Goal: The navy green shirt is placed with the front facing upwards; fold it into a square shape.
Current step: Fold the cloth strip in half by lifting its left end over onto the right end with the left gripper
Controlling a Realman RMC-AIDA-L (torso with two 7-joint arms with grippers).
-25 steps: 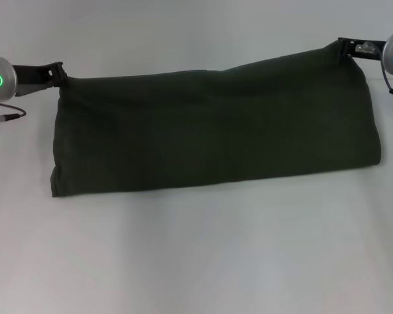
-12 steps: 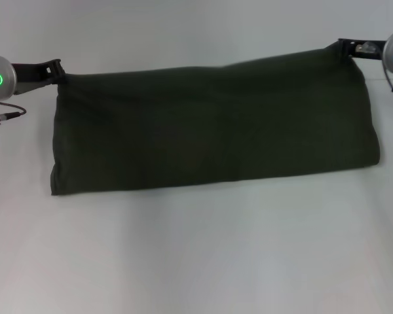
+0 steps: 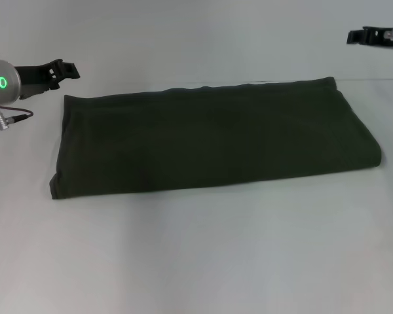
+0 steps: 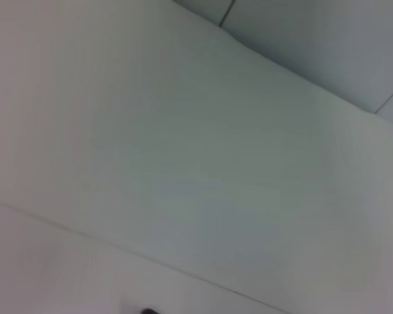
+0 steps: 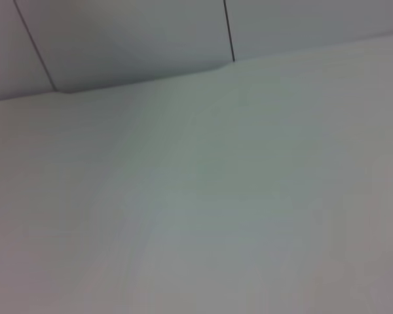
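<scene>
The left arm is reaching in from the left edge of the head view, its wrist ring glowing green, and the left gripper (image 3: 71,70) is hanging with its fingers apart. The right gripper (image 3: 354,36) is showing at the upper right edge, holding nothing.

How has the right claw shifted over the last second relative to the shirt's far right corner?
Yes. The right claw has let go of the navy green shirt and pulled up and away from that corner, which now lies flat on the table.
</scene>
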